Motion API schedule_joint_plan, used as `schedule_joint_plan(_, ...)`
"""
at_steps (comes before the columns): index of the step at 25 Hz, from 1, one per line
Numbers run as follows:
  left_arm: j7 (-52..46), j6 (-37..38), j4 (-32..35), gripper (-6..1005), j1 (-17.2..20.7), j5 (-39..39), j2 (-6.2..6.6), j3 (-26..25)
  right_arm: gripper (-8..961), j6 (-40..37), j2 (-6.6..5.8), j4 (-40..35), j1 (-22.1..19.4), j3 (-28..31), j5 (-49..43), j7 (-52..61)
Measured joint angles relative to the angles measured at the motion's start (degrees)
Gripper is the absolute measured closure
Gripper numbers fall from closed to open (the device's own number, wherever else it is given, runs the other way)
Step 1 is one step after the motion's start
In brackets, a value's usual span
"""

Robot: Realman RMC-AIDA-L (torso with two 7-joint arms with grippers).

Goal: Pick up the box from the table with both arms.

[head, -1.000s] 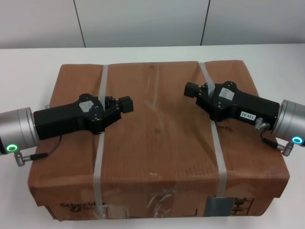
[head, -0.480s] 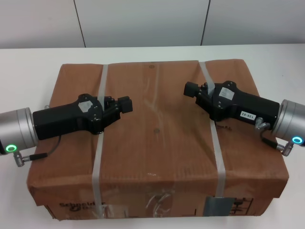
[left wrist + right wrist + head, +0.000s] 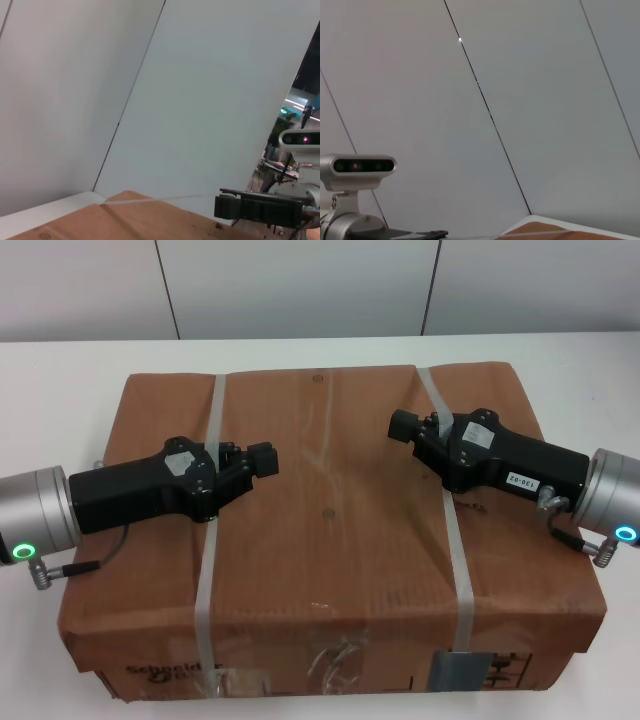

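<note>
Box [image 3: 330,530] of brown cardboard, one only, sitting on the white table [image 3: 60,380] and filling most of the near middle of the head view. Dark print on its near side, at the left, beginning "Schneid", the rest cut off; a dark label further right on that same side, too small to read. Clear tape across the near top edge. Two whitish straps over the top, left strap [image 3: 212,540] and right strap [image 3: 450,530], both running near to far.

Two arms above the box top. Left gripper [image 3: 264,459] over the left half, pointing right and a little far, black body crossing the left strap; cannot tell whether its fingers are apart or together. Right gripper [image 3: 402,424] over the right half, pointing left and a little far, body crossing the right strap; finger state equally unclear. White sticker [image 3: 521,481] on the right gripper's body reading roughly "130-02". Two silver wrists, each with one ring light, the left green, the right blue.

Plain pale wall panels [image 3: 300,290] behind the table, split by thin dark seams. Same panels filling both wrist views, with a strip of box top low in each.
</note>
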Motion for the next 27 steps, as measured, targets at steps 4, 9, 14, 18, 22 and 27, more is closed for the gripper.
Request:
schedule_joint_plan(4,0.3,0.0,0.0,918,0.0,-0.1,-0.02,0.0,942,0.0,0.00,0.0,0.0,0.0,0.0,0.0)
schedule_joint_plan(9,0.3,0.0,0.0,918,0.0,-0.1,-0.04,0.0,942,0.0,0.00,0.0,0.0,0.0,0.0,0.0)
schedule_joint_plan(14,0.3,0.0,0.0,918,0.0,-0.2,-0.04,0.0,942,0.0,0.00,0.0,0.0,0.0,0.0,0.0)
schedule_joint_plan(18,0.3,0.0,0.0,918,0.0,-0.2,-0.03,0.0,942,-0.1,0.00,0.0,0.0,0.0,0.0,0.0)
schedule_joint_plan(22,0.3,0.0,0.0,917,0.0,-0.2,-0.04,0.0,942,-0.2,0.00,0.0,0.0,0.0,0.1,0.0)
schedule_joint_plan(27,0.3,0.0,0.0,917,0.0,-0.2,-0.04,0.0,942,-0.2,0.00,0.0,0.0,0.0,0.1,0.0)
